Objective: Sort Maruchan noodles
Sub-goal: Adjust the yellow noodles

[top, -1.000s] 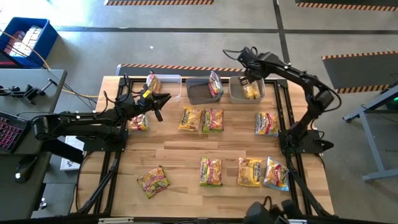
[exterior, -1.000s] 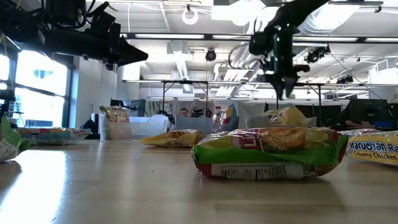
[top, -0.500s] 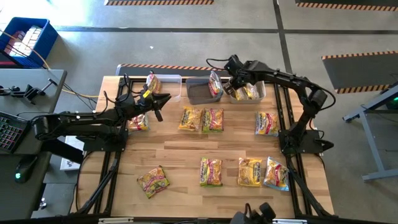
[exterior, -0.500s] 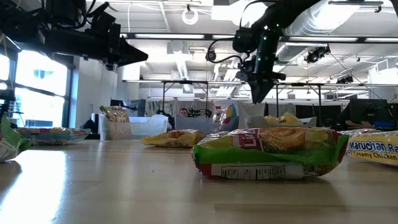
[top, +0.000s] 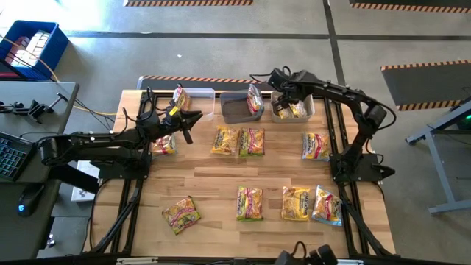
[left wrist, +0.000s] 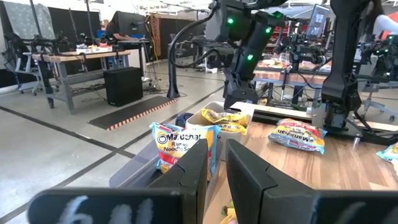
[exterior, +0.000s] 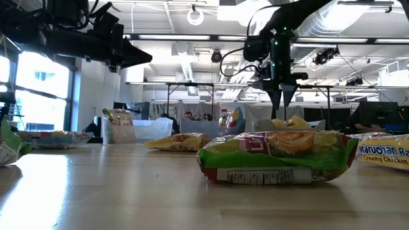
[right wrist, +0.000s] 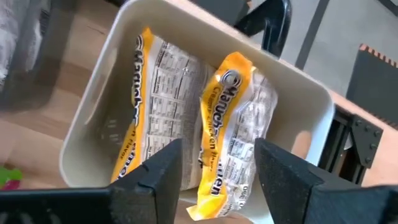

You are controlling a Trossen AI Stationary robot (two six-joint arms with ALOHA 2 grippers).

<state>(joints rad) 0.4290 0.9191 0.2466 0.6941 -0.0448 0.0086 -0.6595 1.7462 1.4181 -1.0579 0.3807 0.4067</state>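
right gripper [top: 280,96]: held over the right bin [top: 308,114] at the table's far edge; fingers [right wrist: 163,167] parted, nothing between them.
right bin: two yellow packets [right wrist: 230,134] seen inside from the right wrist, lying side by side against each other.
left gripper [top: 193,118]: raised over the table's left side, near the left bin [top: 206,93]; fingers [left wrist: 194,175] nearly together, narrow gap, nothing seen held.
left bin: one packet [top: 180,97] standing on edge at its left end.
middle bin [top: 234,110]: one packet [top: 255,99] leaning at its right side.
table [top: 213,184]: loose packets still spread out — two in a middle row, one just under the left arm, one at the right edge, four along the near side.
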